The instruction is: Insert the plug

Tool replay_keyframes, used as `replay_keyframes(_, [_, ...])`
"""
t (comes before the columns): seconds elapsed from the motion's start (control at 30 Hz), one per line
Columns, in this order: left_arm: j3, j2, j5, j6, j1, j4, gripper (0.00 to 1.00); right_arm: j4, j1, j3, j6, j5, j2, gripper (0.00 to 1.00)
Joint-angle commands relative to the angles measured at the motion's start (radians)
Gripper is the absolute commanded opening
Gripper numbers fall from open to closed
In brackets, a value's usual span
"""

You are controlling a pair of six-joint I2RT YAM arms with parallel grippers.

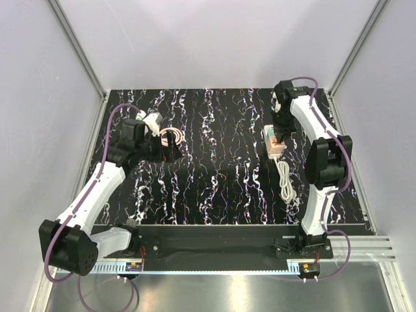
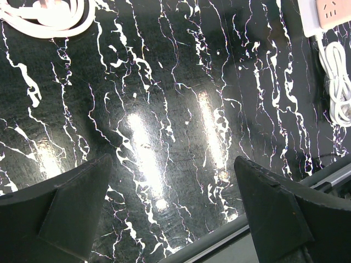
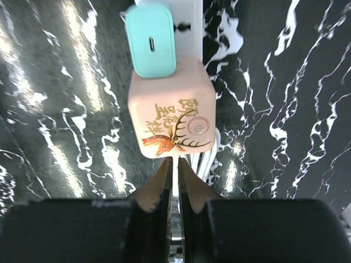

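There is a peach socket block with a deer picture and a round button. It sits on the white power strip (image 3: 186, 12), right beside a mint-green adapter (image 3: 151, 41). My right gripper (image 3: 172, 161) hovers at the block's near edge, its jaws shut to a thin slit with nothing visible between them. From above, the block (image 1: 277, 145) lies under the right gripper (image 1: 281, 135) at the right of the table. The left gripper (image 2: 171, 160) is open wide above bare tabletop, holding nothing; from above it (image 1: 168, 151) is at the left.
A coiled pinkish cable (image 1: 173, 136) and a small white object (image 1: 153, 121) lie by the left gripper. The strip's bundled white cord (image 1: 285, 179) runs toward the near edge. The black marbled mat (image 1: 214, 188) is fenced by metal rails and white walls.
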Motion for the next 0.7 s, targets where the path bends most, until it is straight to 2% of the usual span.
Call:
replay_keyframes(0.0, [0.006, 0.001, 0.015, 0.017, 0.006, 0.041, 0.99, -0.008, 0.004, 0.078, 0.015, -0.005, -0.035, 0.13])
replay_keyframes(0.17, [0.004, 0.002, 0.008, 0.019, 0.006, 0.042, 0.99, 0.004, 0.006, 0.097, 0.009, -0.011, 0.011, 0.12])
replay_keyframes(0.43, [0.004, 0.004, 0.009, 0.019, 0.006, 0.042, 0.99, 0.064, 0.006, -0.04, 0.012, 0.013, 0.076, 0.07])
replay_keyframes(0.67, [0.007, 0.009, 0.015, 0.017, 0.006, 0.041, 0.99, 0.063, 0.006, -0.019, 0.009, 0.021, 0.066, 0.06])
